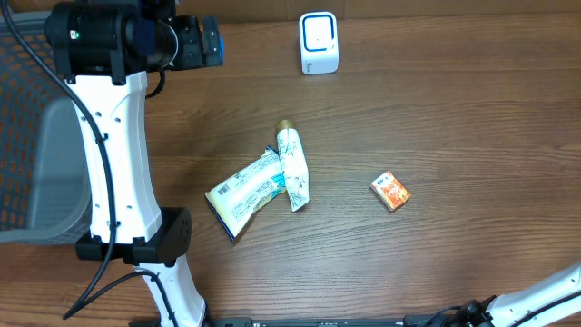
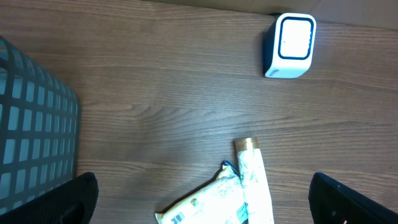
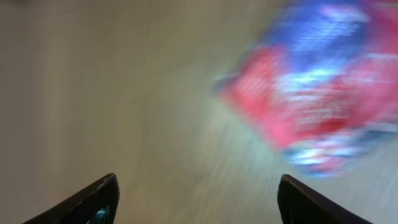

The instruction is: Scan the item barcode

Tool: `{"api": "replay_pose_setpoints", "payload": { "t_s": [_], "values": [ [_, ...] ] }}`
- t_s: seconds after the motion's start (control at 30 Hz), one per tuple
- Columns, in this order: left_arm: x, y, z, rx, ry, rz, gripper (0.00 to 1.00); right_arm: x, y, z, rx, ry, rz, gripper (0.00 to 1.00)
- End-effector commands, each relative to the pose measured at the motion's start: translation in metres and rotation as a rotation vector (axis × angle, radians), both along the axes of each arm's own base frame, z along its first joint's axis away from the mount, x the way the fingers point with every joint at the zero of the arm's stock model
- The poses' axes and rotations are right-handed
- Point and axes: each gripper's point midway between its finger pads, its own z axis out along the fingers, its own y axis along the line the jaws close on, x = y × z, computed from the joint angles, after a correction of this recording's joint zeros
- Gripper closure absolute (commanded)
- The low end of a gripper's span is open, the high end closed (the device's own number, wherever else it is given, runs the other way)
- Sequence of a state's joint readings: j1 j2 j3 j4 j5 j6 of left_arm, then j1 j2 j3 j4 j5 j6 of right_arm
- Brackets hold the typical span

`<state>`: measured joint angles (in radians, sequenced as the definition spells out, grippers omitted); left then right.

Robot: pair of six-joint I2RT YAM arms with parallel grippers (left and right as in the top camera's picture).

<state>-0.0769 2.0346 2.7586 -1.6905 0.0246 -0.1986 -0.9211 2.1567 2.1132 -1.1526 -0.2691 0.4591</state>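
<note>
Scanner: the white scanner (image 1: 319,43), with its blue-ringed face, stands on the bench (image 1: 454,118) near the far edge.
Tube: a pale tube (image 1: 291,166) with a gold cap lies flat on the robot's side of the scanner, well apart from it, cap end toward the scanner.
Packet: a white-and-green packet (image 1: 245,193) lies just left of the tube and touches it, farther from the scanner than the tube. The left wrist view shows a barcode (image 2: 177,218) at its lower edge.
Box: a small orange box (image 1: 390,191) lies alone, toward the robot and to the right of the scanner, well apart from it.
Basket: a grey mesh basket (image 1: 27,136) sits far to the left of the scanner.
Left end effector: the left end effector (image 2: 202,200) hangs to the left of the scanner, fingers spread wide with nothing between them.
Right end effector: the right end effector (image 3: 199,202) has its fingers well apart and holds nothing; its view is badly blurred.
Blurred item: a red-and-blue pack (image 3: 317,93) lies beyond the right fingertips. Its place relative to the scanner cannot be told.
</note>
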Motion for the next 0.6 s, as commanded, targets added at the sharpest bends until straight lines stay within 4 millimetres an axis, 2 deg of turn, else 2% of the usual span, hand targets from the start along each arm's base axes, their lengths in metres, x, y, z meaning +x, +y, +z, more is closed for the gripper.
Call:
{"api": "replay_pose_setpoints", "payload": {
  "t_s": [0.0,0.07,0.13,0.17,0.27,0.33,0.37,0.57],
  "values": [
    [-0.005,0.001,0.010,0.014,-0.030,-0.014,0.00,0.058,0.099,0.105,-0.004,-0.429,0.540,0.16],
    [-0.005,0.001,0.010,0.014,-0.030,-0.014,0.00,0.062,0.146,0.114,0.047,-0.493,0.720,0.14],
    [-0.005,0.001,0.010,0.014,-0.030,-0.014,0.00,0.060,0.182,0.104,0.097,-0.457,0.833,0.12],
    [-0.005,0.001,0.010,0.014,-0.030,-0.014,0.00,0.056,0.206,0.093,0.128,-0.406,0.908,0.12],
    [-0.005,0.001,0.010,0.014,-0.030,-0.014,0.00,0.047,0.261,0.061,0.207,-0.243,1.057,0.18],
    [-0.005,0.001,0.010,0.014,-0.031,-0.014,0.00,0.040,0.295,0.035,0.254,-0.113,1.137,0.23],
    [-0.005,0.001,0.010,0.014,-0.031,-0.014,0.00,0.034,0.319,0.017,0.283,-0.032,1.196,0.24],
    [-0.005,0.001,0.010,0.014,-0.030,-0.014,0.01,0.006,0.409,-0.037,0.393,0.156,1.408,0.30]
  ]
}}
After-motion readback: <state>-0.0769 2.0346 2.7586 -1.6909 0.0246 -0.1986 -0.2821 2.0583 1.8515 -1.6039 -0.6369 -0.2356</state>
